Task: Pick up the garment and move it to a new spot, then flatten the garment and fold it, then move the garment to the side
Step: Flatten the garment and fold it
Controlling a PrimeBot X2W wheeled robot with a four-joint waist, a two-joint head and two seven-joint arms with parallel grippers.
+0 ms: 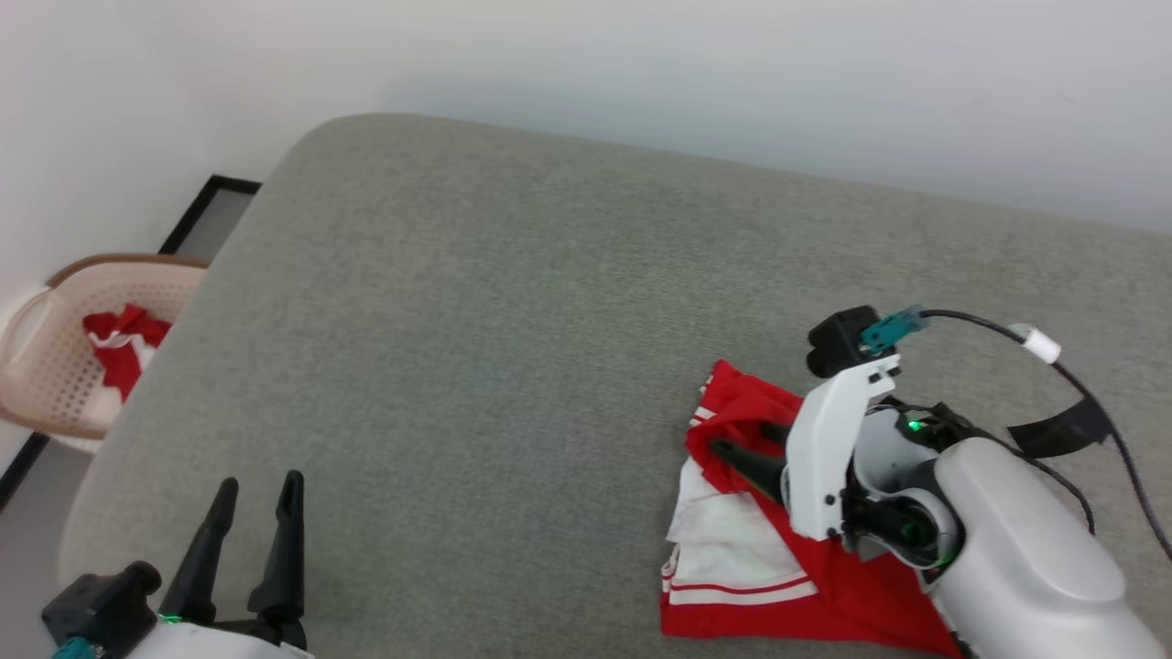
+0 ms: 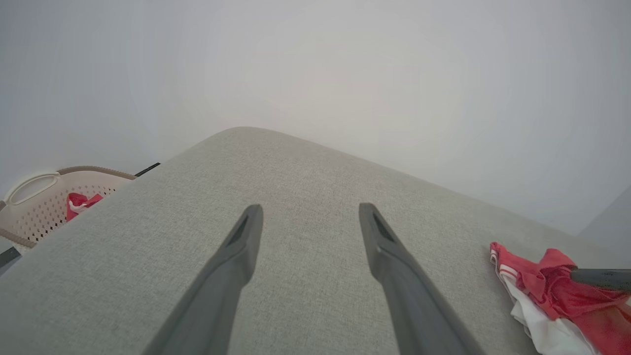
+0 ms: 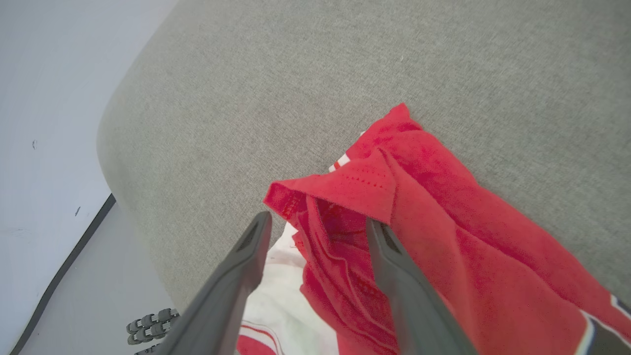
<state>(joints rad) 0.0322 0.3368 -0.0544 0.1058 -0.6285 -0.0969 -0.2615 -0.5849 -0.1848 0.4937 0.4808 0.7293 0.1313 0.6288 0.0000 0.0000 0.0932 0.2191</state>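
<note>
Right gripper (image 1: pixel 746 448) spread open at the crumpled garment (image 1: pixel 751 549); left gripper (image 1: pixel 261 485) open and well apart from it.

Head view: the garment lies bunched on the grey cushion (image 1: pixel 504 302) at about 4 o'clock, red body with white sleeve showing, the right gripper's dark fingers low over its upper folds; the left gripper sits at 8 o'clock with fingers parted over bare cushion; a beige basket (image 1: pixel 46 384) holding a red-and-white bundle (image 1: pixel 119 352) stands off the cushion at 9 o'clock. Left wrist view: the left gripper (image 2: pixel 310 209) is spread with nothing between its fingers; the garment (image 2: pixel 557 291) lies at 4 o'clock, the basket (image 2: pixel 39 202) at 9 o'clock. Right wrist view: the right gripper (image 3: pixel 318 222) has its fingers apart with a raised red fold of the garment (image 3: pixel 443 222) between them, not clamped.
</note>
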